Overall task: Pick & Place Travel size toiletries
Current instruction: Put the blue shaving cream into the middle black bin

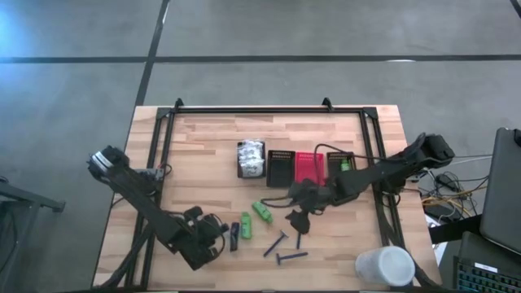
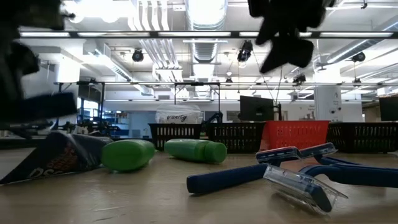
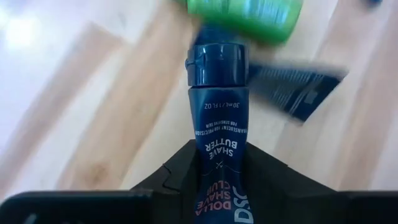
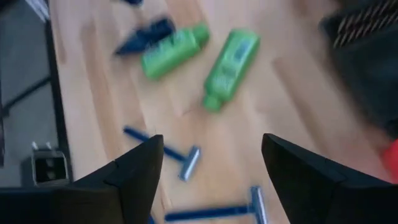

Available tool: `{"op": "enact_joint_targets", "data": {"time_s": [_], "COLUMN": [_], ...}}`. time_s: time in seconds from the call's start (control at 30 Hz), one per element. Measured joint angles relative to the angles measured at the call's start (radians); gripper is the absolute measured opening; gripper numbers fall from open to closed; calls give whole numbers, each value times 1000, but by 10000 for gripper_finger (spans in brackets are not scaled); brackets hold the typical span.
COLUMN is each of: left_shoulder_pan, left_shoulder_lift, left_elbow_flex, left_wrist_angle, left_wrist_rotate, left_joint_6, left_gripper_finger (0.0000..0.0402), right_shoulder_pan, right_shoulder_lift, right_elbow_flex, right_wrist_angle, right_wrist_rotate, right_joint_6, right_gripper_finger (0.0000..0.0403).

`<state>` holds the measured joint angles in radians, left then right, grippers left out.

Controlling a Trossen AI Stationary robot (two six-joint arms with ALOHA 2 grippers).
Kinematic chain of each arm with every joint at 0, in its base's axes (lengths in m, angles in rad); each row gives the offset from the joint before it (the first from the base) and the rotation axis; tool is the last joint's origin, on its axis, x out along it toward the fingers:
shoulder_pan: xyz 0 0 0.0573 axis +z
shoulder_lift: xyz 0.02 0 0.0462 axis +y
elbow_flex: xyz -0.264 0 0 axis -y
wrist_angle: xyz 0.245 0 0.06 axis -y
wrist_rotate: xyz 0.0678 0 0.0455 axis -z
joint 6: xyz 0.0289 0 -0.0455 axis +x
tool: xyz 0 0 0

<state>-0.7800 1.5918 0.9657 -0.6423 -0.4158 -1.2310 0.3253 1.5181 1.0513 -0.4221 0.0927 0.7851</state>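
While the left hand point(image 1: 213, 232) grips a tube point(image 3: 217, 118), the right hand point(image 1: 298, 216) is closing well above the table.

We see even, bright light from ceiling strips point(image 2: 205, 34) that flare white in the low view, where the razors point(image 2: 292, 174) close to the lens go soft. Glare washes the floor point(image 1: 24, 32) at the overhead view's upper left corner. Both wrist views are smeared: the green bottles point(image 4: 230, 62) blur, while the tube's point(image 3: 217, 118) label stays readable.
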Motion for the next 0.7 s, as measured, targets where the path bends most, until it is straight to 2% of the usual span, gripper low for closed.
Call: {"op": "enact_joint_targets", "data": {"time_s": [0.17, 0.3, 0.5, 0.63, 0.7], "left_shoulder_pan": [52, 145, 353, 496, 557], "left_shoulder_lift": [-138, -245, -352, -348, -324], "left_elbow_flex": [-42, -98, -214, -255, -256], "left_wrist_angle": [9, 79, 468, 746, 824], "left_wrist_rotate": [-40, -62, -15, -5, -1], "left_joint_6": [-20, 21, 175, 273, 292], "left_gripper_finger": [110, 110, 110, 110, 110], "right_shoulder_pan": [-6, -21, -26, -34, -37], "right_shoulder_lift": [-89, -173, -310, -354, -361], "right_elbow_flex": [20, 22, 24, 24, 24], "right_wrist_angle": [1, 6, 74, 84, 80], "right_wrist_rotate": [103, 228, 361, 445, 469], "right_joint_6": [-24, -30, -30, -28, -26], "right_gripper_finger": [253, 246, 244, 244, 244]}}
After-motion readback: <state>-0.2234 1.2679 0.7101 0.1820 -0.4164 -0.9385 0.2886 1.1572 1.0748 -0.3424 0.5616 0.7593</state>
